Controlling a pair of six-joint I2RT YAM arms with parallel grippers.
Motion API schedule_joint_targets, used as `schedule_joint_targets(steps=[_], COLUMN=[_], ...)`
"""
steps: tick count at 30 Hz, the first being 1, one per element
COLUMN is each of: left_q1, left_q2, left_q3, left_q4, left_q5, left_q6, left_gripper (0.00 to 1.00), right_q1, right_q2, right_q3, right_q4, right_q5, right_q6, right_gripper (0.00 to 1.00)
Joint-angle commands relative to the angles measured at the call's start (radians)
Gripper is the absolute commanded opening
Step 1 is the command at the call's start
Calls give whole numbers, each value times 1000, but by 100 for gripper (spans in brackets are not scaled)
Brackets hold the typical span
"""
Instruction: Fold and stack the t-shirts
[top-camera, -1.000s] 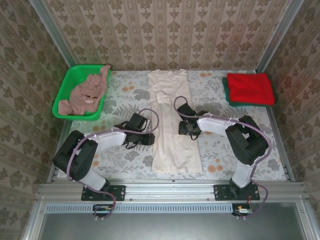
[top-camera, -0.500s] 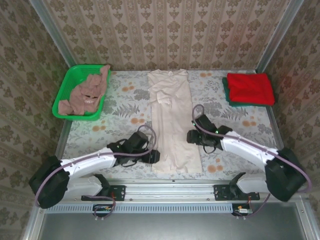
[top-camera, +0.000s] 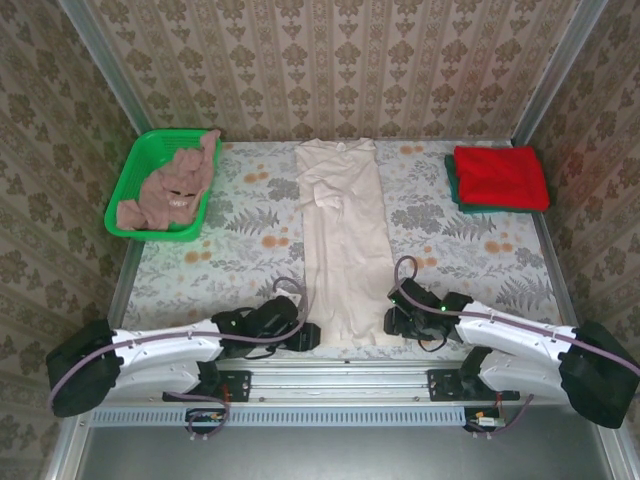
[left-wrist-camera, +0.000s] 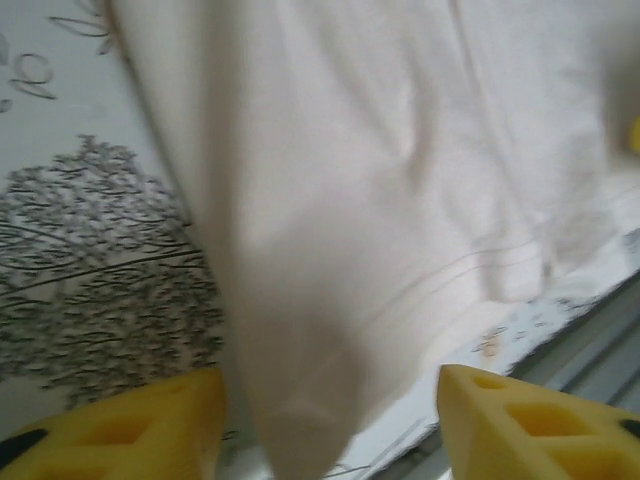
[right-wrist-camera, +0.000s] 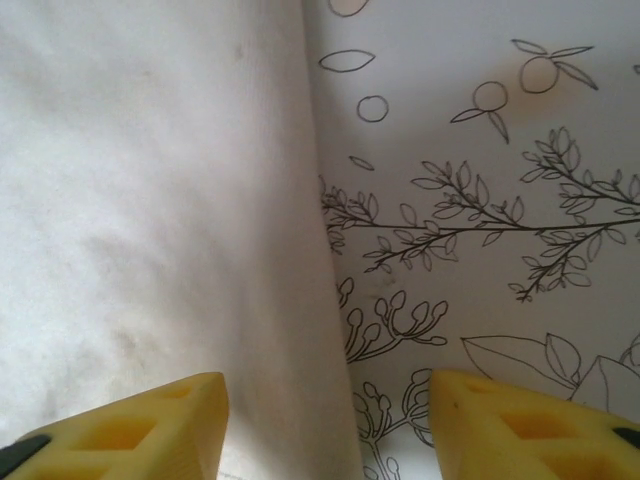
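The cream shirt (top-camera: 343, 240) lies folded long and narrow down the middle of the desk (top-camera: 240, 270), collar at the far end. The left jaws stand wide over its near left hem corner, nothing pinched. The right jaws stand wide astride its near right edge. Far right, the red shirt (top-camera: 500, 175) sits folded on the green shirt (top-camera: 451, 182); far left, the pink-brown shirt (top-camera: 172, 188) is heaped in the basket (top-camera: 135, 165)

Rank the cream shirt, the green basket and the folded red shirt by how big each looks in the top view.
1. Cream shirt, laid out long, by far the largest.
2. Green basket, clearly smaller.
3. Folded red shirt, smallest, though not far behind the basket.
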Motion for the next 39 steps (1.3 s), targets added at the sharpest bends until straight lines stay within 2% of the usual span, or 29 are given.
schedule_joint_targets(steps=[1, 3, 6, 10, 12, 14, 19, 21, 25, 28, 30, 32, 35, 39], left_q1=[-28, -30, -31, -43, -52, -54, -56, -56, -54, -51, -50, -50, -50, -53], left_q2=[0, 39, 101, 131, 129, 115, 51, 13, -37, -34, -25, -22, -15, 23], left_q3=[-19, -27, -52, -75, -65, -63, -59, -46, -23, -26, -34, -49, -76, -66], left_q4=[94, 126, 181, 276, 276, 276, 237, 188, 110, 107, 102, 90, 118, 133], left_q5=[-48, -46, -34, -17, -16, -19, -20, -30, -55, -51, -46, -53, -49, -36], left_q6=[-40, -47, -67, -85, -80, -77, -75, -61, -42, -39, -46, -59, -76, -64], left_gripper=[69, 69, 61, 56, 53, 44, 28, 26, 31, 31, 37, 50, 61, 63], right_q1=[18, 22, 31, 55, 74, 82, 94, 99, 104, 104, 105, 109, 108, 111], right_q2=[24, 20, -1, -14, -15, -14, -33, -46, -30, -3, 5, -3, -35, -62], right_q3=[-45, -45, -45, -30, -20, -16, -4, 7, 47, 48, 47, 50, 41, 14], right_q4=[121, 114, 113, 102, 85, 76, 41, 22, -34, -34, -34, -81, -128, -111], right_q5=[-66, -61, -59, -77, -75, -72, -56, -46, -11, -7, -8, 8, 35, 13], right_q6=[55, 58, 66, 72, 75, 77, 86, 83, 66, 66, 72, 78, 89, 103], right_gripper=[51, 48, 43, 43, 44, 44, 38, 37, 38, 36, 36, 36, 43, 41])
